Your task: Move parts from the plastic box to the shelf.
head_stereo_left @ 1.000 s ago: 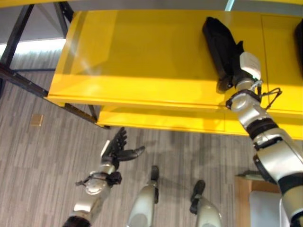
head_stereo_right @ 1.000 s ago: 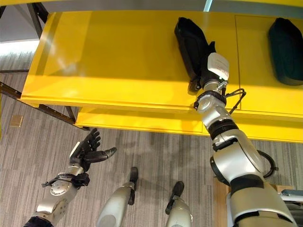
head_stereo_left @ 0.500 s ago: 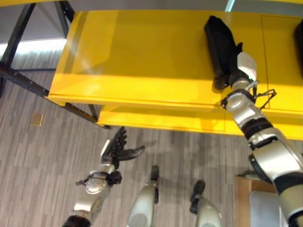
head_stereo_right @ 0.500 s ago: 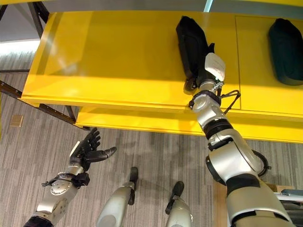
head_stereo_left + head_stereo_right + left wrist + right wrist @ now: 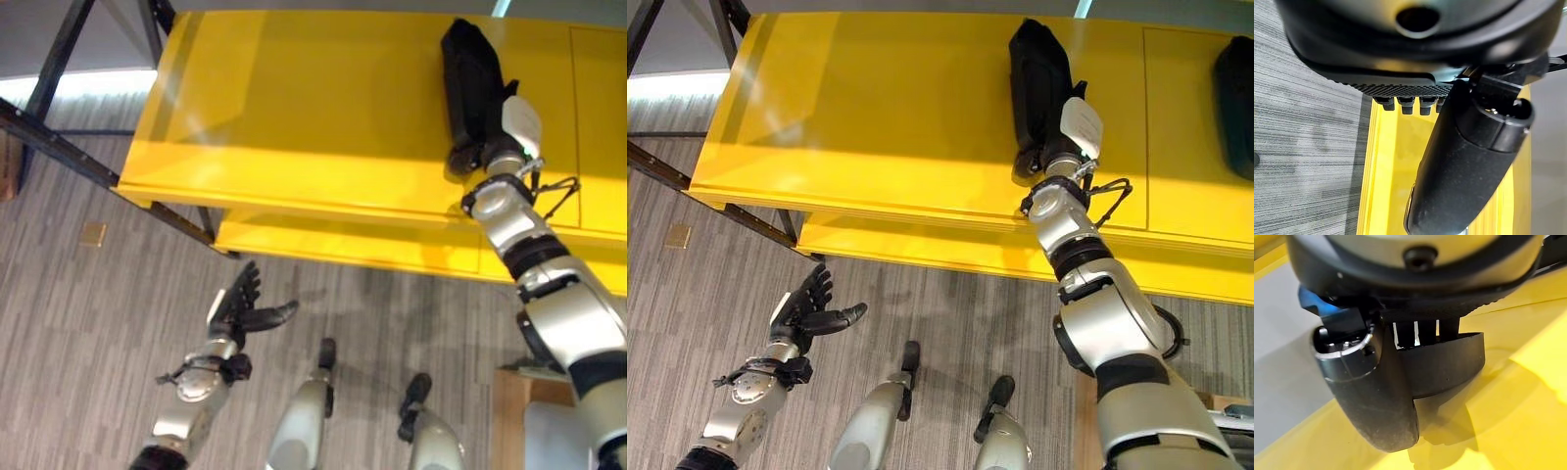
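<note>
right eye view: right hand clasping black part on yellow shelf, left hand spread wide, no legible writing

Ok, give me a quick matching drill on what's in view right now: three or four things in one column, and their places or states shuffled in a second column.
Things:
1. right hand
2. left hand
3. long black part
4. second black part

Places or states:
A. open, low over the grey floor
B. lying on the yellow shelf, held at its near end
C. shut on the long black part
D. at the shelf's far right edge

Pairs: 1-C, 2-A, 3-B, 4-D
</note>
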